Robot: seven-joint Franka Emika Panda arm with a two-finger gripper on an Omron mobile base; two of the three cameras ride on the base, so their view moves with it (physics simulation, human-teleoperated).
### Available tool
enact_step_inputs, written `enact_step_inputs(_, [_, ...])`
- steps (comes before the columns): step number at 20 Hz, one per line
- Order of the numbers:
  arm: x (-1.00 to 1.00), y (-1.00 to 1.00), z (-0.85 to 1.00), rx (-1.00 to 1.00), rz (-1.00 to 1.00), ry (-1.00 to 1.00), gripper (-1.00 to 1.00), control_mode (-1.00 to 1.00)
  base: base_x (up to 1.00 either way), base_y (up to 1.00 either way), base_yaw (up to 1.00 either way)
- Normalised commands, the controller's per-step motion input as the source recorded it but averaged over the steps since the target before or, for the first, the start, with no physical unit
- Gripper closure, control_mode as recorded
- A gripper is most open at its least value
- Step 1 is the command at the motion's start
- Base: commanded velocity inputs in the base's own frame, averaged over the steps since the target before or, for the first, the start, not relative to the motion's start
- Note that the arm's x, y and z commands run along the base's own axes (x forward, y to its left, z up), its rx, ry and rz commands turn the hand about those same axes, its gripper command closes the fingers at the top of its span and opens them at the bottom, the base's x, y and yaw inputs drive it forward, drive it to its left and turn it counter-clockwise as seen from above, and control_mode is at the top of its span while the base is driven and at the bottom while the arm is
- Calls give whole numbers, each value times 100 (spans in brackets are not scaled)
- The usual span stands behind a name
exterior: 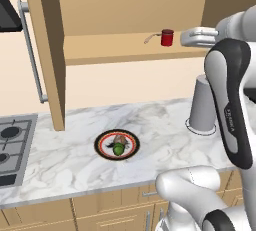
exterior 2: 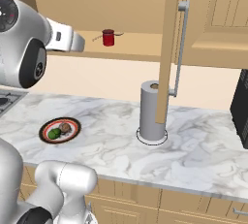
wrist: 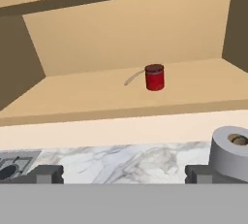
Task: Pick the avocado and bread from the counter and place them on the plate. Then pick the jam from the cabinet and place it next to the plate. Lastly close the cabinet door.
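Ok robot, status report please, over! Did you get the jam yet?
Gripper open, empty, facing the cabinet shelf. Jam not yet grabbed, upright on the shelf. Avocado and bread on the plate. Path looks clear.

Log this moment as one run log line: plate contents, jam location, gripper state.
plate: avocado and bread on it | jam: on cabinet shelf, untouched | gripper: open, facing jam, apart | cabinet door: open

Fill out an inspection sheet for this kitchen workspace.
Surface: white-grey veined marble counter.
Job's things: small green avocado and brown bread roll on the round orange-rimmed plate; dark red jam jar upright in the light-wood cabinet; cabinet door open.
Clutter: tall grey paper-towel roll.
End effector: open, empty, facing the jar.
Cables: nothing seen.
Surroundings: grey stovetop.
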Motion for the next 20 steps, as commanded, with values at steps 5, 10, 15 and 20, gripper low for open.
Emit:
enact_step_inputs(5, [0,-7,0,-9,0,-2,-100,-100,0,0,0])
enact_step_inputs(10, [4,-15,-1,-2,0,-2,-100,-100,0,0,0])
enact_step_inputs(15, [12,-14,-7,0,0,0,-100,-100,0,0,0])
enact_step_inputs(20, [21,-11,-7,0,0,0,-100,-100,0,0,0])
